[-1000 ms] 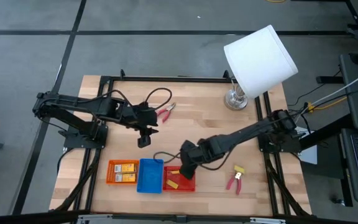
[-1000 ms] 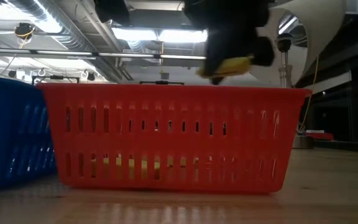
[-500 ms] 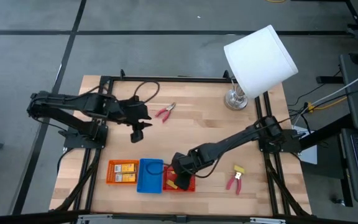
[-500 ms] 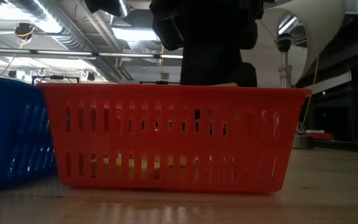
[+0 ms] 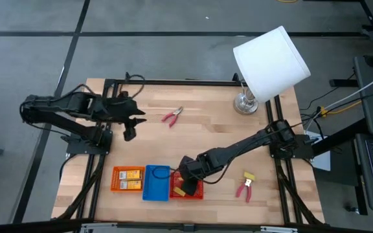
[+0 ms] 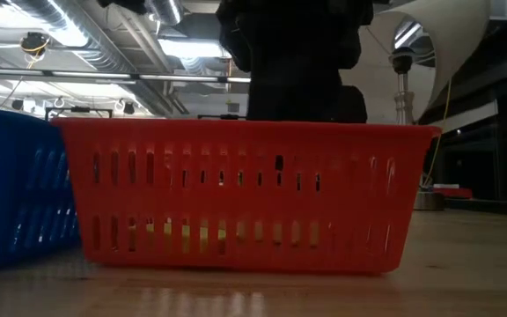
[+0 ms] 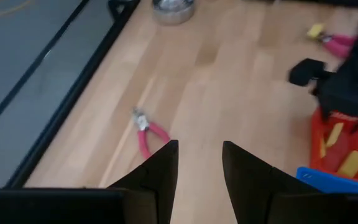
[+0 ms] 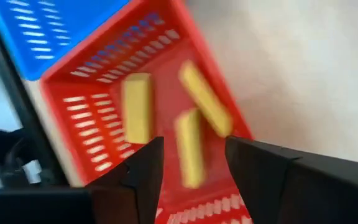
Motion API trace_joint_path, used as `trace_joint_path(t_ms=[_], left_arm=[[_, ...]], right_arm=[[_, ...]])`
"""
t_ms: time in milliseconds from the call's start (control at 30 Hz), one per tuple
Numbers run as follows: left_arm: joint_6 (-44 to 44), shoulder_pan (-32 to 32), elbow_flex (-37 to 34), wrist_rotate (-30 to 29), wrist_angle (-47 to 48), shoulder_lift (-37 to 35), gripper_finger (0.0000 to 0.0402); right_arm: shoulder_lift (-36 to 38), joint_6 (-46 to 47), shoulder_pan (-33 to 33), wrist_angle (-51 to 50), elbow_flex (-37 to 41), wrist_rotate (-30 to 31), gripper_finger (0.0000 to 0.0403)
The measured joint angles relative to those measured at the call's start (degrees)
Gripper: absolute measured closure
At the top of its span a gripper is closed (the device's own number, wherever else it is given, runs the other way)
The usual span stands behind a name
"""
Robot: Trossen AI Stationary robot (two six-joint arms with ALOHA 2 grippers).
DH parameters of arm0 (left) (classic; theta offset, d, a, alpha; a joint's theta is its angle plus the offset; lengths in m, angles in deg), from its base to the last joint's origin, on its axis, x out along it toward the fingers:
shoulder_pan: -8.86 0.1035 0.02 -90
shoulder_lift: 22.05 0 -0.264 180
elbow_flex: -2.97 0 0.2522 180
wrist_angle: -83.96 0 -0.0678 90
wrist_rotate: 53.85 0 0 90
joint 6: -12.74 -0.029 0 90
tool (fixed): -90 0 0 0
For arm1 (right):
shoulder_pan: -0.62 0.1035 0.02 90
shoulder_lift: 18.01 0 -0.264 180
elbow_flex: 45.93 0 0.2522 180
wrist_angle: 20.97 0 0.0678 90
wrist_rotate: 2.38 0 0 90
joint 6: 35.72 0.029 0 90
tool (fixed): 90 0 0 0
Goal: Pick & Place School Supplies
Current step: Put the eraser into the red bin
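My right gripper (image 5: pixel 185 179) hangs low over the red mesh tray (image 5: pixel 195 192), open; in the low view its dark body (image 6: pixel 293 62) stands just behind the tray's rim (image 6: pixel 245 130). In the right wrist view three yellow blocks (image 8: pixel 190 146) lie in the red tray (image 8: pixel 98 118) beyond the open fingers, untouched. My left gripper (image 5: pixel 129 133) is open and empty near the table's far left. One pink-handled tool (image 5: pixel 171 116) lies at the far middle of the table. Another (image 5: pixel 243 189) lies near the front right, beside a yellow block (image 5: pixel 248 175).
A blue tray (image 5: pixel 157 182) and an orange tray (image 5: pixel 127 178) holding flat packets stand left of the red one along the near edge. A white-shaded lamp (image 5: pixel 269 61) stands at the far right. Bare wood (image 5: pixel 206 133) lies between the arms.
My right gripper has gone down and toward the table's near-left, to the red tray; the yellow block it carried above the rim has dropped below the rim. My left gripper has drawn back toward the table's far left, away from the far pink-handled tool.
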Motion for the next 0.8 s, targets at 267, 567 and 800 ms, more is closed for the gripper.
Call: trace_joint_path(t_ms=[267,567,800], left_arm=[[3.39,0.06,-15.85,6.67,-12.95,-12.24,0.0281],[7.12,-2.84,-22.40,9.32,-27.27,-10.67,0.0281],[7.75,-4.57,-22.35,7.81,-32.52,-8.20,0.0281]], right_arm=[[7.52,-2.84,-0.38,-24.61,0.27,10.08,0.0225],[20.21,1.86,0.74,-31.91,17.22,1.35,0.0227],[28.15,2.61,2.96,-31.67,27.76,-3.74,0.0237]])
